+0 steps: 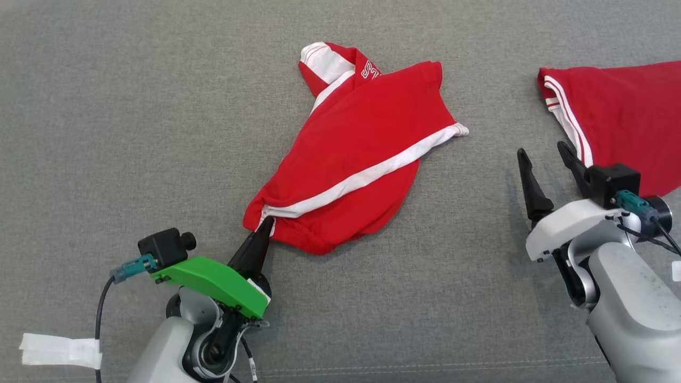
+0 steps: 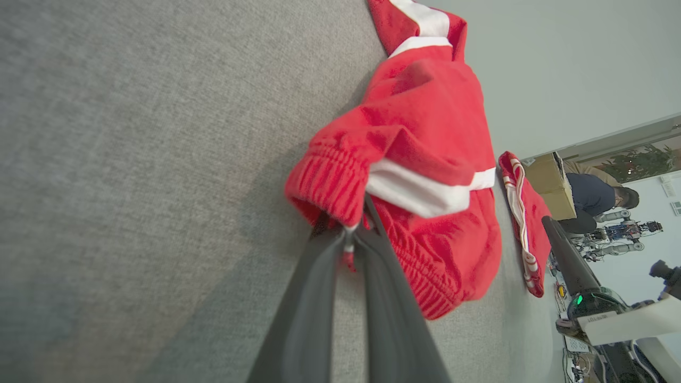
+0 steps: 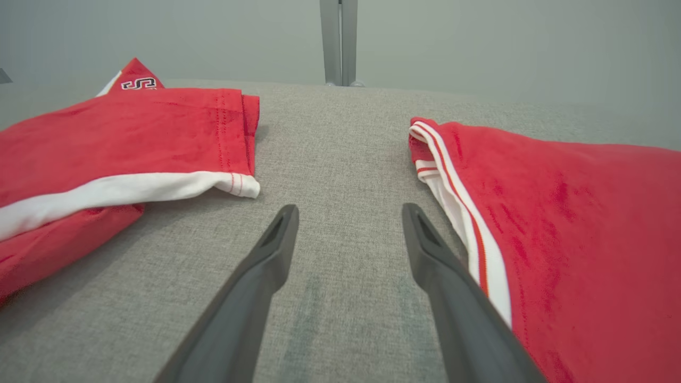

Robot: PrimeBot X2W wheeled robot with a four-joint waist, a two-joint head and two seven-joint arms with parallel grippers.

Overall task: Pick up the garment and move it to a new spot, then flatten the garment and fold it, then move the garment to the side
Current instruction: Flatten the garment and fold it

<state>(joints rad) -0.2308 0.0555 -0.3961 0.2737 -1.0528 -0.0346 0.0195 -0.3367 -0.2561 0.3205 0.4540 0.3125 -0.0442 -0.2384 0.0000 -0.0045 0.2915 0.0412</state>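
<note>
Garment: a crumpled red garment with a white stripe lay at the centre of the head view, on the grey fabric counter.
Left tool: at lower left, the left tool was clamped on the garment's lower-left corner, its fingers pressed together on the ribbed edge.
Right tool: at right, the right tool had its fingers spread apart over bare counter.
Second red garment: the second red garment lay flat at upper right, just beside the right tool.
</note>
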